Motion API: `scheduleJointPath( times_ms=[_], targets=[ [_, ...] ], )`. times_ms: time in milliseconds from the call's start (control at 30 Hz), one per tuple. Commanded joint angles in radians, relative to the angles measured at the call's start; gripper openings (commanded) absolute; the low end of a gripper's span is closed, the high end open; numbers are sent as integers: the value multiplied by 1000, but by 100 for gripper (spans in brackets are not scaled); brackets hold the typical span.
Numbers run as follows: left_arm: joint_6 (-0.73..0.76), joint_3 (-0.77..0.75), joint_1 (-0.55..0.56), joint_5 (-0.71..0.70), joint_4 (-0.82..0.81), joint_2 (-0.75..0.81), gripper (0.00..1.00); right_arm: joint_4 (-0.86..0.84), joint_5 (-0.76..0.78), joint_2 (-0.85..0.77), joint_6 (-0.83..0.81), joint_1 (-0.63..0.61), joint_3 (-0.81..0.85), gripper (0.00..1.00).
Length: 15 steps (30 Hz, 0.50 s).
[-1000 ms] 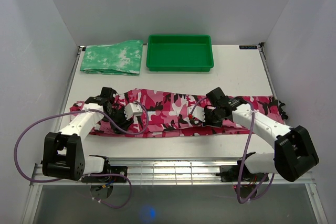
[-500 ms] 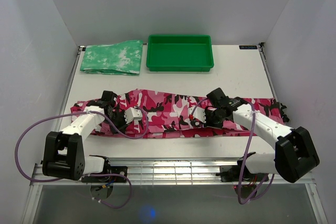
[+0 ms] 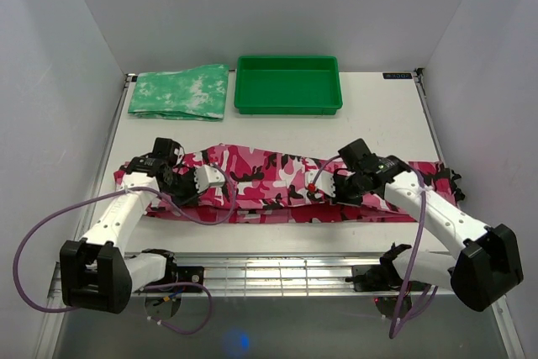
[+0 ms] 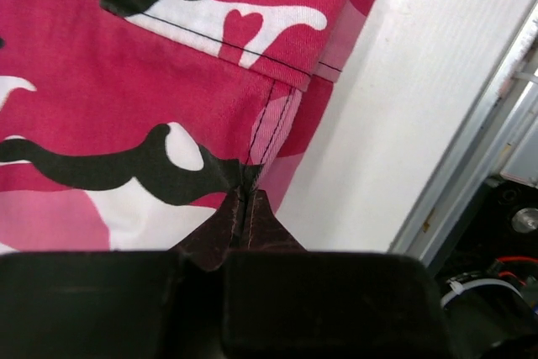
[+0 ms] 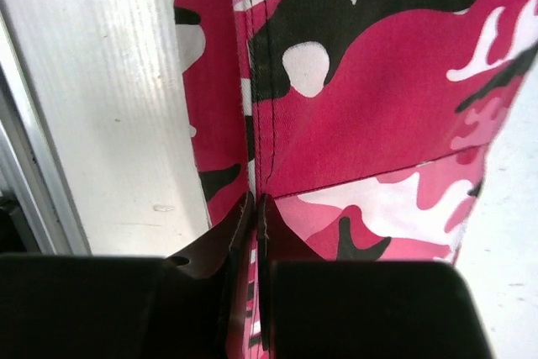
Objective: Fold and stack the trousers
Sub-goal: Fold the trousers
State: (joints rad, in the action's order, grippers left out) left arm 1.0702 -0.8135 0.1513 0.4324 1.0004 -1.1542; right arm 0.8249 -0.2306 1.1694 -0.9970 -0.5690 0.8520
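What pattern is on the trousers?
The trousers are pink, white and black camouflage; best in left wrist view.

trousers | soft cloth, pink-white-black camouflage print, black stitched seams | doubled lengthwise into one long, slightly rumpled band | near edge of top layer held up by both grippers, stretched left to right across near half of table

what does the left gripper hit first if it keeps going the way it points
Most likely the trousers: the left gripper is shut on their edge, and more of that cloth lies straight ahead.
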Motion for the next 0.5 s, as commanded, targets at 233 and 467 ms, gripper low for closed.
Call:
scheduleJointPath(
  times_ms=[233, 467],
  targets=[
    [-13, 97, -7, -27, 6, -180, 0, -127, -26, 194, -25, -3, -182, 8],
    [-149, 93, -7, -118, -149, -341, 0, -236, 37, 348, -5, -3, -148, 8]
  ],
)
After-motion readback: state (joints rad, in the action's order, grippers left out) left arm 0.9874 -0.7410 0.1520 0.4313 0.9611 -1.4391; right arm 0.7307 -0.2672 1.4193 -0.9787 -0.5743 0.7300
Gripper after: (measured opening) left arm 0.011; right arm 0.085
